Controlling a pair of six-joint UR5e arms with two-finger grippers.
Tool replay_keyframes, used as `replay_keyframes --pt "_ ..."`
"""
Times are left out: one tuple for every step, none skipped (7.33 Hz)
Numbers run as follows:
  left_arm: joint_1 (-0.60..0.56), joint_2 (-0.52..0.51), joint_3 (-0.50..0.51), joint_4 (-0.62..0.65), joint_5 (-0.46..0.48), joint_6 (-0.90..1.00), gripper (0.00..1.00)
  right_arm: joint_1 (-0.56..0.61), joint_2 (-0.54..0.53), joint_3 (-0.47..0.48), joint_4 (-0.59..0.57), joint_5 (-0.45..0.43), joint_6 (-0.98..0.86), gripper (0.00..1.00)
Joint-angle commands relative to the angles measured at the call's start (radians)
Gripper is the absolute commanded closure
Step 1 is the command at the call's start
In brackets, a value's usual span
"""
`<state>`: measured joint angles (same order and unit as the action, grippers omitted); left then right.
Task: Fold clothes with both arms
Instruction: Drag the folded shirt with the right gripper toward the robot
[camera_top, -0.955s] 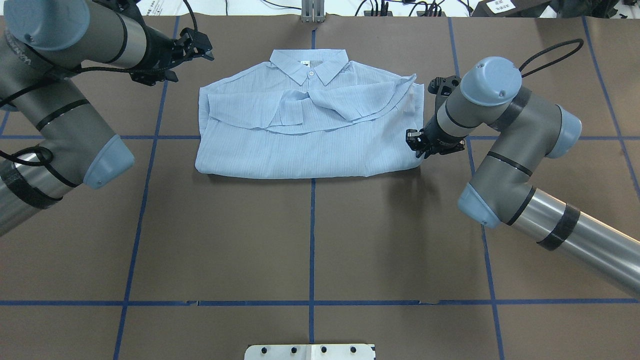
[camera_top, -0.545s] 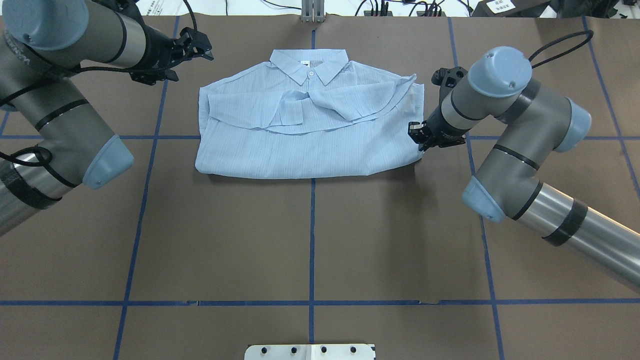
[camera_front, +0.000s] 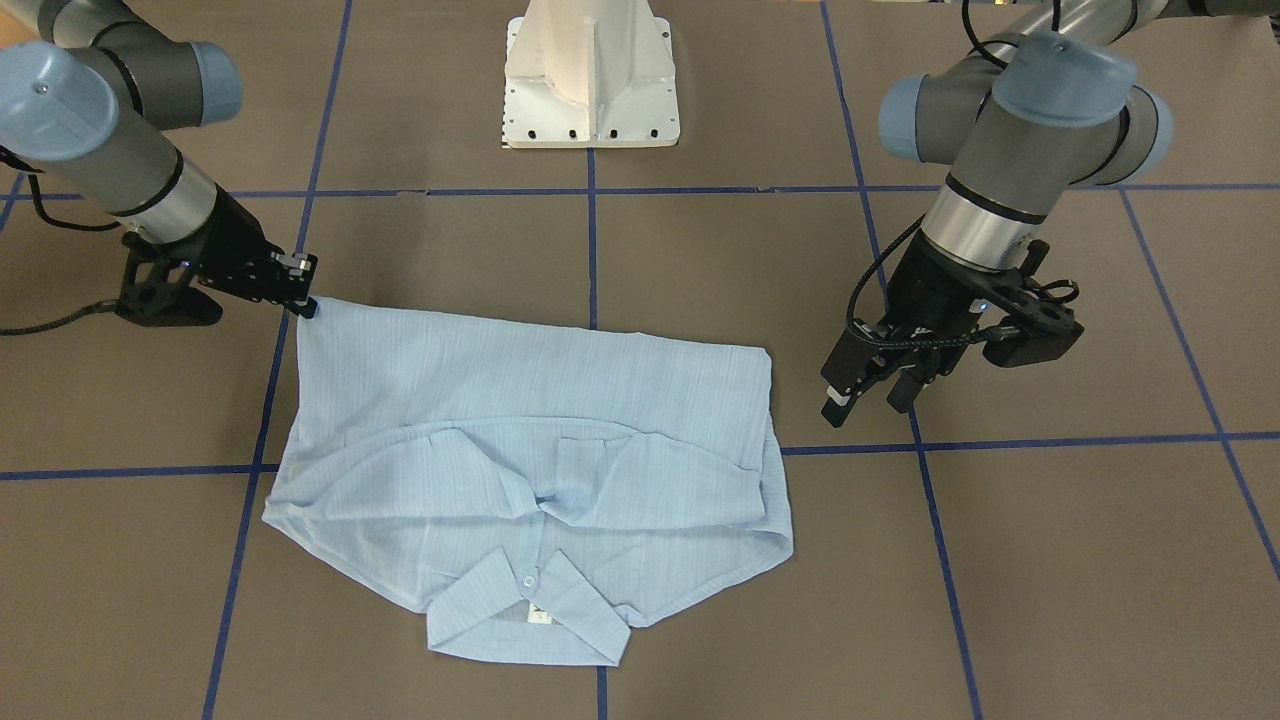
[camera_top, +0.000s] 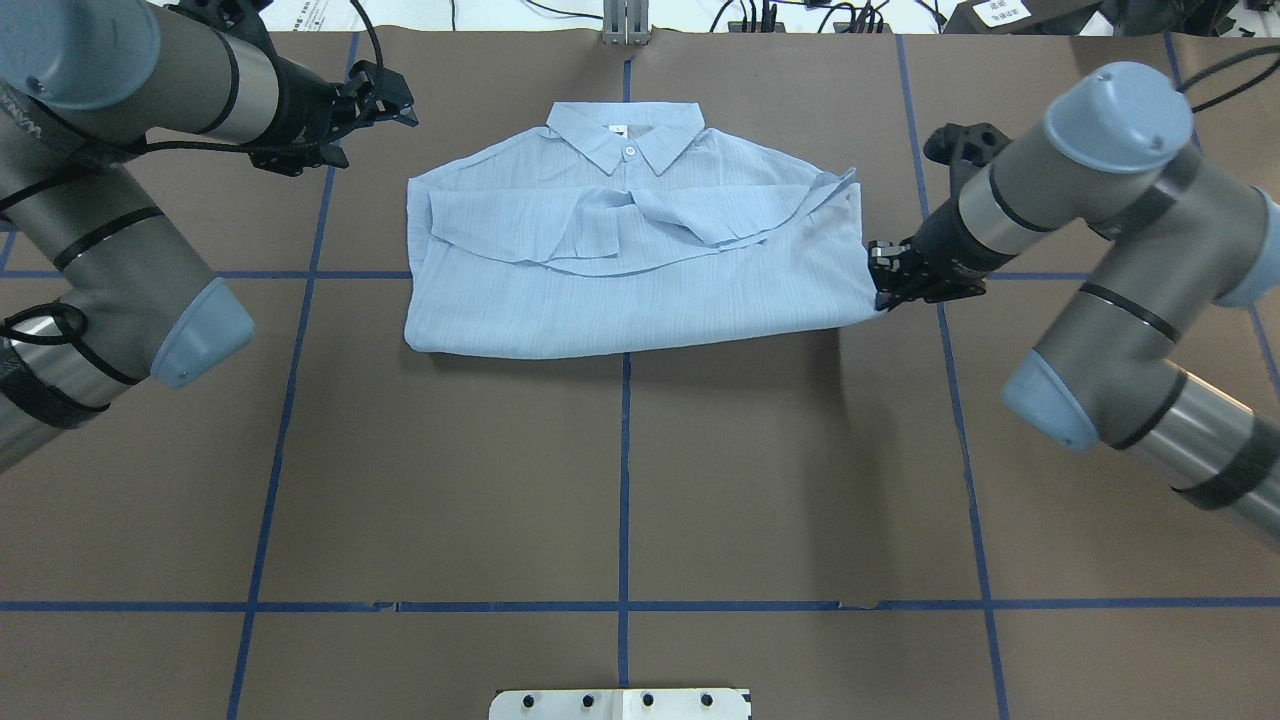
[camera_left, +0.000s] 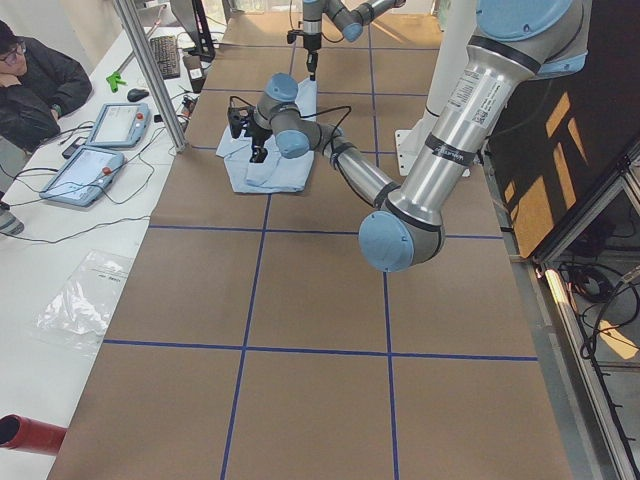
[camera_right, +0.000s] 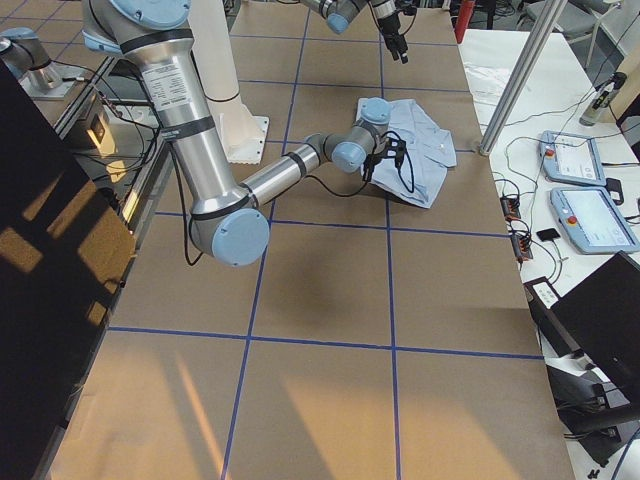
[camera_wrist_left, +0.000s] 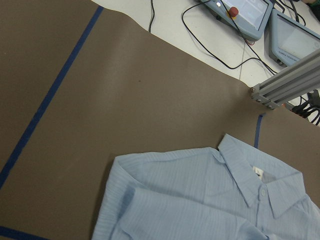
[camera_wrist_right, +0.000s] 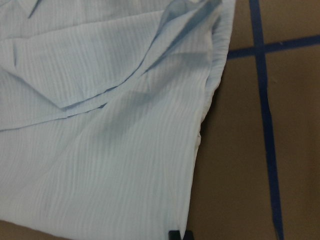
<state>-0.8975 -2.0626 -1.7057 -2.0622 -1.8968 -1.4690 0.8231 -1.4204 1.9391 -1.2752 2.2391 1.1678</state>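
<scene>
I see the shirt (camera_top: 620, 290) lying on the brown desk (camera_top: 450, 480), in the far half of the overhead view and across the middle blue tape line (camera_top: 624, 470). Its collar (camera_top: 622, 135) points away from the robot, buttoned at the neck with the small label showing. Both sleeves are folded in across the chest, and the near edge is a straight fold.

My right pincer (camera_top: 880, 283) holds the shirt's near right corner raised above the desk. Its jaws are pressed narrow on that corner of the cloth, and the fabric runs straight into the tip. In the right wrist view the dark fingertips (camera_wrist_right: 175, 234) show only at the bottom edge, right on the shirt's side edge, with bare desk beside them.

My left pincer (camera_front: 862, 402) hangs above bare desk, off the shirt's left side and clear of the cloth. Its jaws are spread wide with nothing between them. The left wrist view looks down on the collar and left shoulder of the shirt, and no fingers show in it.

The white base (camera_front: 590, 70) stands on the robot's side of the desk.
</scene>
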Motion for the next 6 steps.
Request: replay_keyframes --pt "0.002 0.028 -0.035 0.001 0.001 -0.002 0.06 -0.111 -0.218 0.214 -0.001 0.004 0.003 1.0" --pt "0.003 0.036 -0.049 0.001 0.001 -0.014 0.06 -0.209 -0.318 0.292 0.006 0.007 0.004 1.0" --pt "0.005 0.036 -0.054 0.002 0.002 -0.022 0.06 -0.334 -0.406 0.338 0.043 0.007 0.013 1.0" --pt "0.006 0.035 -0.054 0.002 0.004 -0.022 0.06 -0.461 -0.434 0.346 0.054 0.005 0.019 1.0" --pt "0.006 0.035 -0.055 0.004 0.005 -0.024 0.06 -0.569 -0.428 0.346 0.054 -0.001 0.051 1.0" --pt "0.008 0.036 -0.066 0.004 0.007 -0.022 0.06 -0.643 -0.41 0.35 0.057 -0.001 0.099 0.92"
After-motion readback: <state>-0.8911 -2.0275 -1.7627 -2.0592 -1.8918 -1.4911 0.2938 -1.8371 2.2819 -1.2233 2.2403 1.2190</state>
